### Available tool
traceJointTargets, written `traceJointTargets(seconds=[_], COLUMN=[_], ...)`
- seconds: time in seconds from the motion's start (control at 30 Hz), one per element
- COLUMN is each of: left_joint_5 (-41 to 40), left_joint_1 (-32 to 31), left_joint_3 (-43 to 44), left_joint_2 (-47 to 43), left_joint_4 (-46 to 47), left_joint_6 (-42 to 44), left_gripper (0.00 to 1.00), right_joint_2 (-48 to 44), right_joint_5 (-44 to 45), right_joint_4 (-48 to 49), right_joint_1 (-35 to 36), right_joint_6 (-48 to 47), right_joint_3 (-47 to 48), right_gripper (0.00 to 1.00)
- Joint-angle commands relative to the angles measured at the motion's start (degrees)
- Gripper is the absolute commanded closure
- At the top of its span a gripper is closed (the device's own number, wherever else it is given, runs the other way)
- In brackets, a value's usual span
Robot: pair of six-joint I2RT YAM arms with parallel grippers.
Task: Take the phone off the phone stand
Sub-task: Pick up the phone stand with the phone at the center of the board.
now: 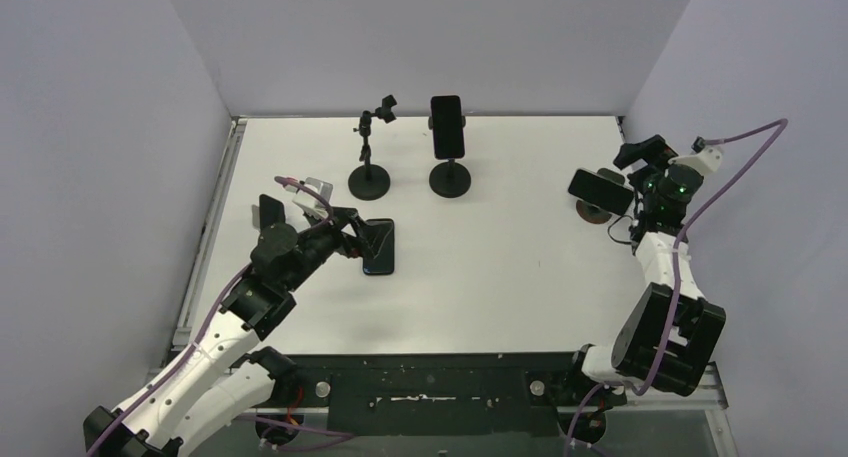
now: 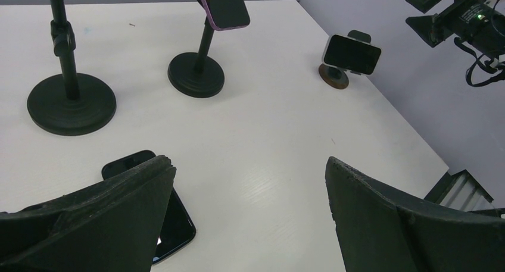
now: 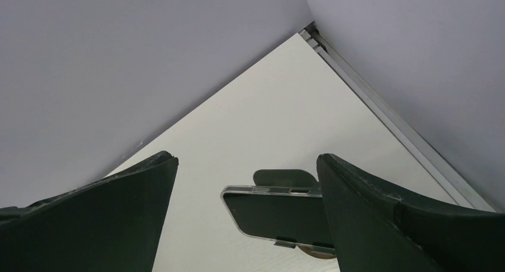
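A black phone in a clear case sits sideways in a small phone stand with a brown base at the right of the table. My right gripper is open just above and behind it; the phone's right end is hidden behind the right finger. It also shows in the top view and the left wrist view. A second phone stands on a tall black stand at the back. My left gripper is open and empty over bare table, next to a dark phone lying flat.
An empty tall black stand stands left of the loaded one. A small silver stand and a dark object sit near the left arm. The side walls are close to both arms; the right wall is right behind the right gripper.
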Motion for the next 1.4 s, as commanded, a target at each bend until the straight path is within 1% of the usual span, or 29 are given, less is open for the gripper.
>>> traceJointTargets(seconds=[0.0, 0.17, 0.3, 0.5, 0.6, 0.7, 0.87, 1.1, 1.23, 1.37], left_joint_5=[0.7, 0.2, 0.2, 0.3, 0.3, 0.3, 0.7, 0.9, 1.0, 1.3], left_joint_1=[-0.4, -2.5, -3.2, -3.8, -3.8, -3.8, -3.8, -3.7, -3.7, -3.7], left_joint_3=[0.9, 1.1, 1.0, 1.1, 1.1, 1.1, 1.0, 1.1, 0.9, 0.8], left_joint_2=[0.1, 0.1, -0.1, -0.7, -0.9, -1.0, -0.3, 0.4, 0.7, 1.2], left_joint_4=[2.0, 1.4, 1.9, 1.9, 1.8, 1.8, 2.1, 2.4, 2.5, 2.7], left_joint_6=[1.2, 1.3, 1.3, 1.3, 1.4, 1.4, 1.4, 1.4, 1.4, 1.3], left_gripper=[0.03, 0.03, 0.03, 0.03, 0.03, 0.03, 0.03, 0.03, 0.03, 0.03], right_joint_2=[-0.7, -2.0, -0.8, 3.0, 6.2, 8.7, 10.9, 13.1, 14.4, 12.8], right_joint_5=[-4.5, -6.0, -8.6, -12.9, -17.4, -19.5, -21.0, -21.5, -22.2, -20.6], right_joint_4=[12.2, 19.4, 25.3, 28.6, 31.4, 33.0, 32.9, 33.7, 35.6, 35.2], right_joint_1=[-4.2, -7.9, -10.2, -12.6, -13.2, -13.5, -13.2, -13.3, -13.2, -13.3], right_joint_6=[1.6, 4.8, 6.9, 9.1, 10.8, 11.2, 10.2, 10.4, 11.4, 11.7], right_joint_3=[-6.6, -15.2, -19.3, -17.8, -16.6, -16.2, -15.3, -15.1, -15.0, -14.2], right_gripper=[0.09, 0.10, 0.10, 0.12, 0.15, 0.16, 0.16, 0.20, 0.19, 0.16])
